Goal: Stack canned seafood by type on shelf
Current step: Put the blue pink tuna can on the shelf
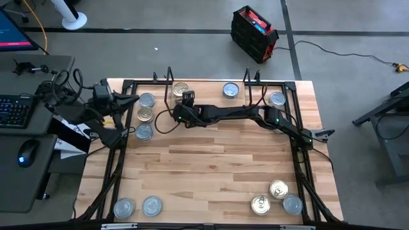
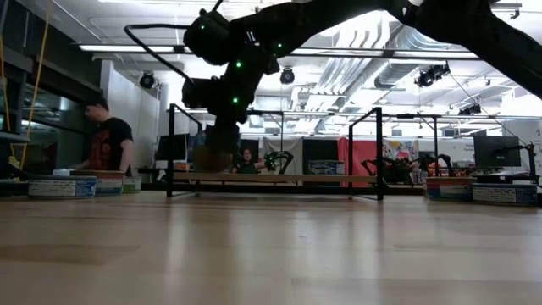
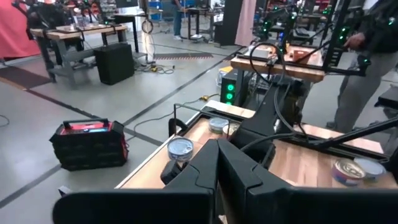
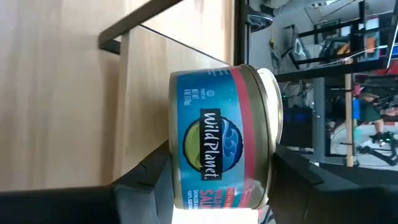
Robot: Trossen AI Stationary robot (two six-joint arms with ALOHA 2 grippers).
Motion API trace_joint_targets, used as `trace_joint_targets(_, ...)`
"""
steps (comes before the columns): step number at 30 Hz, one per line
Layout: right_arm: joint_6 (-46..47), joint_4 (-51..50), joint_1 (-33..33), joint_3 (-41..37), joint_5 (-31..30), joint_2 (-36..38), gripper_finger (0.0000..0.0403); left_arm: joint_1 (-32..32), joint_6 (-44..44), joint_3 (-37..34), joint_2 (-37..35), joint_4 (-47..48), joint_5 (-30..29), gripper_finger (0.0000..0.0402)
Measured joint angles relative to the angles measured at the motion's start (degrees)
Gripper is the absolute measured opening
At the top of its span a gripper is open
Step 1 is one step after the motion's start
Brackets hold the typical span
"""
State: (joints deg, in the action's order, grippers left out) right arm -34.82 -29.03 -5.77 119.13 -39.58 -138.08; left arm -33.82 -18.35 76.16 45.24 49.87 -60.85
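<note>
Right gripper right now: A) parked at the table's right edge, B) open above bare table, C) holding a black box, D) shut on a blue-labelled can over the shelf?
D. The right wrist view shows the right gripper clamped on a blue-labelled can, and the high view puts it over the shelf.

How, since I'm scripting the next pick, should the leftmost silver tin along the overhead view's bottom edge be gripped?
Come straight down on the silver tin: it lies flat, lid up. Set the fingers across its curved side wall, off the side where the neighbouring tin sits close.
</note>
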Motion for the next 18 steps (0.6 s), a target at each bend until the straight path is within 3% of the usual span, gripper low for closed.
trace_joint_targets(16,-0.12,0.32,-0.73,0.0,1.23,0.0,0.0167,0.0,-0.28,0.0,1.64,0.0,-1.37,0.0)
trace_joint_targets(18,0.02,0.43,-0.73,0.0,1.86,0.0,0.0189,0.0,-0.42,0.0,1.64,0.0,-1.37,0.0)
